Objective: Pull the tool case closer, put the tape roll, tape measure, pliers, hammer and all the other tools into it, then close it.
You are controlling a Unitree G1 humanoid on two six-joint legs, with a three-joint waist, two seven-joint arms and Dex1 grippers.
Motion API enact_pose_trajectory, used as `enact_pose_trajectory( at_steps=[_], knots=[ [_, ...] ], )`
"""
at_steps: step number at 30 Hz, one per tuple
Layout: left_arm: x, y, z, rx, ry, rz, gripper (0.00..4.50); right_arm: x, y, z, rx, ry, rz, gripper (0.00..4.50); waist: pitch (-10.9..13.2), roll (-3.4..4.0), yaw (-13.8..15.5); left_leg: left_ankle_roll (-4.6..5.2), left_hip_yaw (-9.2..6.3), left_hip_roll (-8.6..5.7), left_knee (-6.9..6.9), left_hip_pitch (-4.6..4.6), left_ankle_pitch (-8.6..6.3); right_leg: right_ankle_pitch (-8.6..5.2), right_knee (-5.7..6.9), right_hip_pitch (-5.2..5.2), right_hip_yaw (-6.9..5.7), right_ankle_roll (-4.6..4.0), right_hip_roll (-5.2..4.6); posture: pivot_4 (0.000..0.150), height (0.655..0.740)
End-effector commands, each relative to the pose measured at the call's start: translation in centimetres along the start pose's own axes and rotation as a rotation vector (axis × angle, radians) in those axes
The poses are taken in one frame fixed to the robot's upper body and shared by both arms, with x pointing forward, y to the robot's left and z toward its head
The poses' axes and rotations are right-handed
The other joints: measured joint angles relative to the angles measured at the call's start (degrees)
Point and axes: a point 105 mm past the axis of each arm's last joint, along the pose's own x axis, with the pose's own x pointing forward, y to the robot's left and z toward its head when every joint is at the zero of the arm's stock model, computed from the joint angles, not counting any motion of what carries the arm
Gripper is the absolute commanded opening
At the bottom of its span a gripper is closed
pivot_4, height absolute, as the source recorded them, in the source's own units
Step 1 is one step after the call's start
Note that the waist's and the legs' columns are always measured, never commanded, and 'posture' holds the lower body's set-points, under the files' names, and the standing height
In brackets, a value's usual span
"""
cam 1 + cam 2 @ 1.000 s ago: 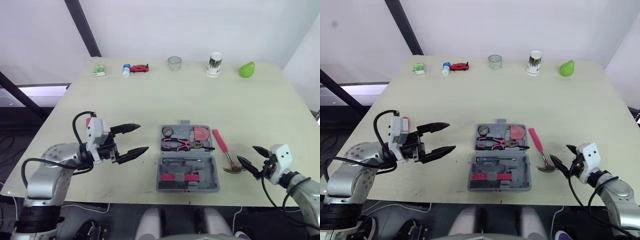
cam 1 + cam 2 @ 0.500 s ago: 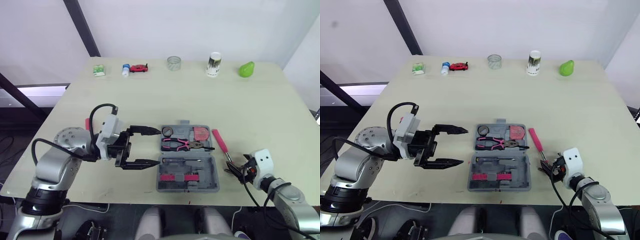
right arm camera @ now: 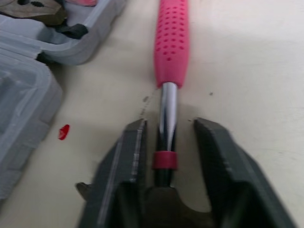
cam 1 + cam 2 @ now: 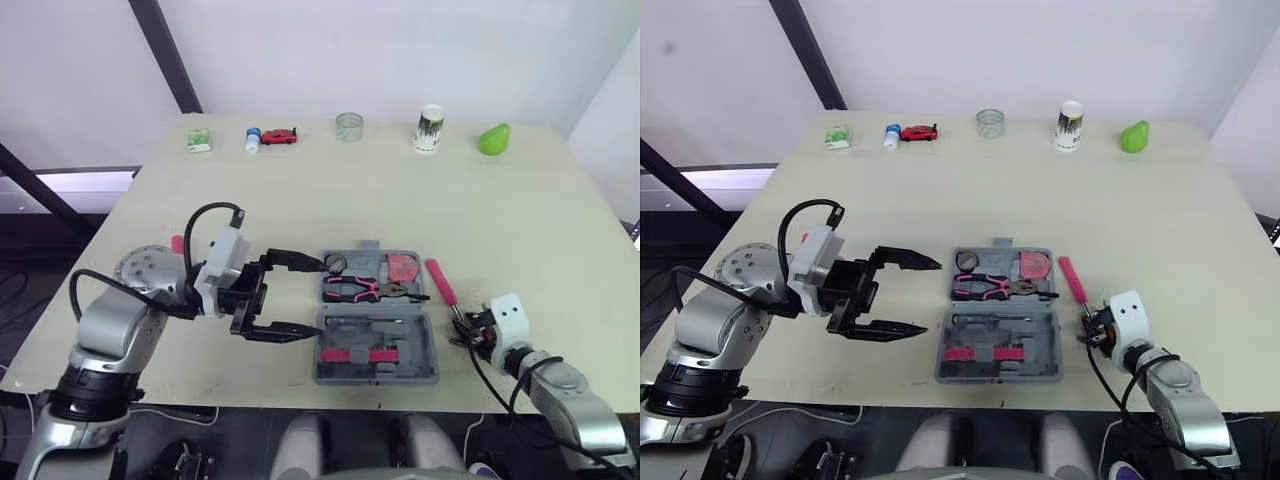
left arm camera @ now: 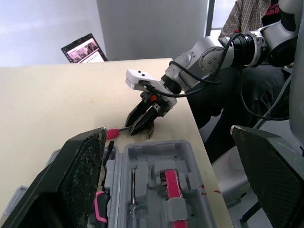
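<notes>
Tool case [image 4: 375,345]: grey, open flat, at the middle of the table's [image 4: 300,200] near edge. Rear half holds pink-handled pliers [image 4: 362,289], a pink item and a round item, possibly the tape roll.

Hammer [image 4: 441,283]: pink grip, lying on the table just right of the case, head toward the near edge.

Right gripper [image 3: 169,126]: fingers apart, straddling the hammer's metal neck, a slight gap on each side.

Left gripper [image 4: 320,297]: fingers spread wide, at the case's left side, upper fingertip by its rear-left corner.

Far edge: clear glass [image 4: 348,126], paper cup [image 4: 429,129], green object [image 4: 494,139], red toy car [image 4: 279,136].
</notes>
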Motion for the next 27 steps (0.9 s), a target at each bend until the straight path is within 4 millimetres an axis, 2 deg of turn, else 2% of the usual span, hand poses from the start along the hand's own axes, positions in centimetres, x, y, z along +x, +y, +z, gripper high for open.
enact_pose_trajectory(
  at_steps=[1, 2, 3, 9, 13, 16, 20, 22, 27],
  knots=[
    [0.1, -0.2, 0.6, 0.034, -0.007, -0.017, 4.50, -0.2, -0.3, -1.6, 0.023, 0.079, -0.029, 0.49, 0.0, -0.04, 0.0, 0.00, 0.01, 0.00, 0.00, 0.00, 0.00, 0.00, 0.00, 0.00, 0.01, 0.00, 0.00, 0.150, 0.7400],
    [0.1, -0.2, 0.6, 0.035, -0.008, -0.017, 4.50, -0.2, -0.4, -1.8, 0.029, 0.085, -0.034, 0.10, 0.0, -0.06, -0.1, 0.00, 0.01, 0.00, 0.01, 0.00, 0.00, 0.00, 0.00, 0.00, 0.01, 0.00, -0.01, 0.150, 0.7400],
    [0.1, -0.2, 0.6, 0.036, -0.009, -0.017, 4.50, -0.3, -0.4, -1.8, 0.032, 0.086, -0.040, 0.07, -0.1, -0.09, -0.1, 0.00, 0.01, 0.00, 0.02, 0.00, 0.00, 0.00, 0.00, 0.00, 0.01, 0.01, -0.01, 0.150, 0.7400],
    [0.0, -0.2, 0.6, 0.039, -0.011, -0.014, 4.50, -0.3, -1.0, -1.5, 0.043, 0.064, -0.078, 0.05, -0.1, -0.17, 0.0, 0.00, -0.01, 0.00, 0.02, 0.01, 0.00, 0.00, 0.01, 0.01, 0.00, 0.01, 0.00, 0.150, 0.7400],
    [-0.1, -0.1, 0.8, 0.038, -0.025, -0.010, 4.50, -0.9, -1.5, -0.4, 0.041, 0.021, -0.106, 0.05, -0.1, -0.17, 0.0, 0.00, -0.01, 0.00, 0.02, 0.01, 0.00, 0.00, 0.01, 0.01, 0.00, 0.01, -0.01, 0.150, 0.7400],
    [-0.2, -0.1, 0.8, 0.036, -0.028, -0.008, 4.50, -2.1, -2.5, 0.9, 0.026, -0.022, -0.133, 0.05, -0.1, -0.10, 0.4, 0.00, 0.00, -0.01, 0.02, -0.01, 0.00, 0.00, 0.00, 0.01, 0.00, 0.01, -0.01, 0.150, 0.7400],
    [-0.4, 0.2, 0.5, 0.014, -0.021, 0.011, 4.50, -3.7, -2.9, 2.2, -0.051, -0.054, -0.077, 0.05, 0.0, -0.01, 0.4, 0.00, 0.04, -0.02, 0.02, -0.06, 0.00, 0.00, -0.03, -0.01, 0.03, 0.02, -0.03, 0.150, 0.7400],
    [-0.4, 0.2, 0.4, 0.003, -0.022, 0.014, 4.50, -4.2, -2.7, 3.1, -0.083, -0.074, -0.033, 0.05, 0.0, -0.01, 0.1, 0.00, 0.02, -0.02, 0.02, -0.04, 0.00, 0.00, -0.01, -0.01, 0.00, 0.02, -0.01, 0.150, 0.7400],
    [-0.8, 0.2, 0.2, -0.003, -0.026, 0.023, 4.50, -5.5, -0.2, 5.8, -0.215, -0.105, 0.177, 0.05, 0.0, 0.06, -0.4, 0.00, -0.04, 0.04, 0.00, 0.02, 0.00, 0.00, 0.03, -0.01, 0.02, 0.00, 0.10, 0.150, 0.7400]
  ],
)
